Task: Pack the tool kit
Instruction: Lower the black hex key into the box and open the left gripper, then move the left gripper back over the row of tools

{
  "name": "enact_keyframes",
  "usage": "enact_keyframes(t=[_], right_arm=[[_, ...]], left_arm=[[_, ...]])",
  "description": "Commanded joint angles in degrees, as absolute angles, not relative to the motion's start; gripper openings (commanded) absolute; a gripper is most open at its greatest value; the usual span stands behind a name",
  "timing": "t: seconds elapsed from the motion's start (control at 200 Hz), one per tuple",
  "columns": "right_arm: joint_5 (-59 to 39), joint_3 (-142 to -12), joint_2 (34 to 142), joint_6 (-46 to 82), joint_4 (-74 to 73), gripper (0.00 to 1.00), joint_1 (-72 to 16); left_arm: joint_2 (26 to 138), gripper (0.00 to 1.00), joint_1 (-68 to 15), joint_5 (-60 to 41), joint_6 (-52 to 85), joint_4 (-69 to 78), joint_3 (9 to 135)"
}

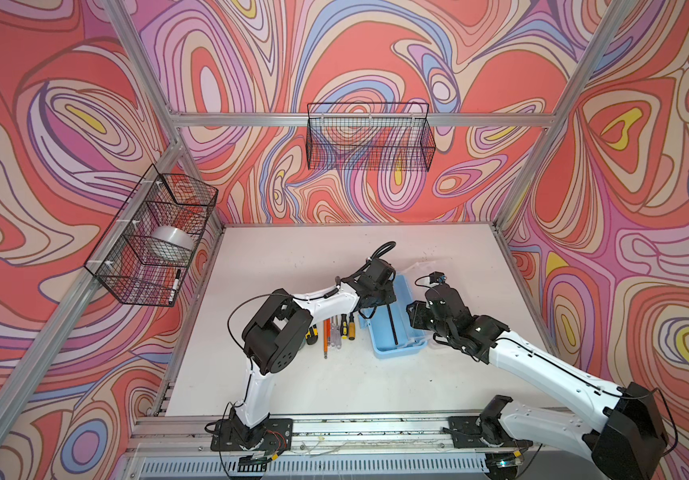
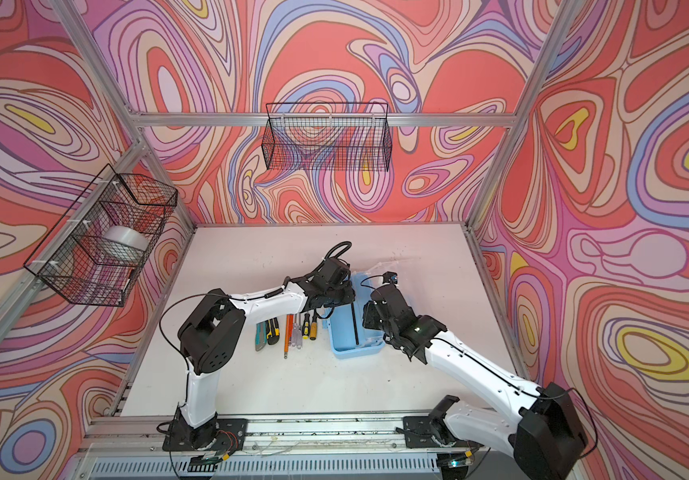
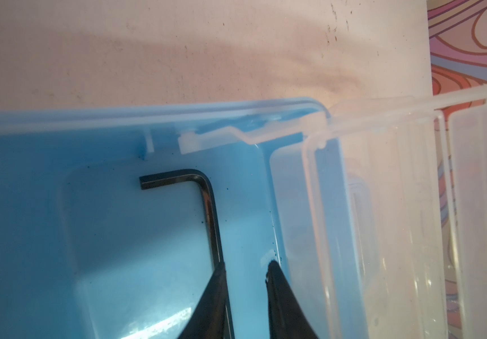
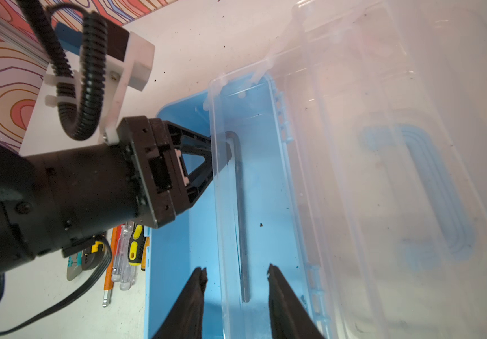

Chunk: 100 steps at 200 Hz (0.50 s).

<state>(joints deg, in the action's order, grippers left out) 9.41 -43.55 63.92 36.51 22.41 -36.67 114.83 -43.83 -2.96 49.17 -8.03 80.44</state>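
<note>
The tool kit, a light-blue box (image 1: 380,343) (image 2: 342,347) (image 4: 177,264), stands open mid-table. Its clear lid (image 4: 353,176) (image 3: 383,205) is swung up toward the right. A black hex key (image 3: 207,199) (image 4: 240,205) (image 1: 392,324) lies on the box floor. My left gripper (image 3: 245,264) (image 4: 221,155) reaches into the box, open, with one finger beside the key's long shaft. My right gripper (image 4: 237,271) hovers open over the box's near end, with the lid's rim between its fingers. Left of the box lie orange sticks and screwdrivers (image 1: 336,328) (image 2: 303,328) and utility knives (image 2: 265,332).
A black wire basket (image 1: 367,137) hangs on the back wall. Another wire basket (image 1: 155,241) on the left wall holds a tape roll (image 1: 170,245) and a marker (image 1: 175,284). Aluminium frame posts edge the white table (image 1: 292,257).
</note>
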Motion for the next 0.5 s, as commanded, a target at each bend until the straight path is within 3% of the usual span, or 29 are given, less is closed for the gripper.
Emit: enact_keyframes(t=[0.0,0.13,0.285,0.496], right_arm=[[7.4,-46.1,62.9,35.0,23.7,0.37,-36.4],[4.2,-48.7,62.3,34.6,25.4,0.36,-37.3],[10.7,-53.8,65.5,34.0,28.8,0.37,-45.2],[14.9,-56.6,72.5,34.0,28.4,0.38,-51.0]], left_arm=[[107.5,0.26,-43.2,-0.8,44.6,-9.8,77.8],[98.7,0.28,-43.2,5.3,37.5,-13.0,72.1],[91.1,0.35,-42.7,13.0,30.9,-22.6,69.3],[88.6,0.35,-39.6,19.8,27.9,-31.2,66.7]])
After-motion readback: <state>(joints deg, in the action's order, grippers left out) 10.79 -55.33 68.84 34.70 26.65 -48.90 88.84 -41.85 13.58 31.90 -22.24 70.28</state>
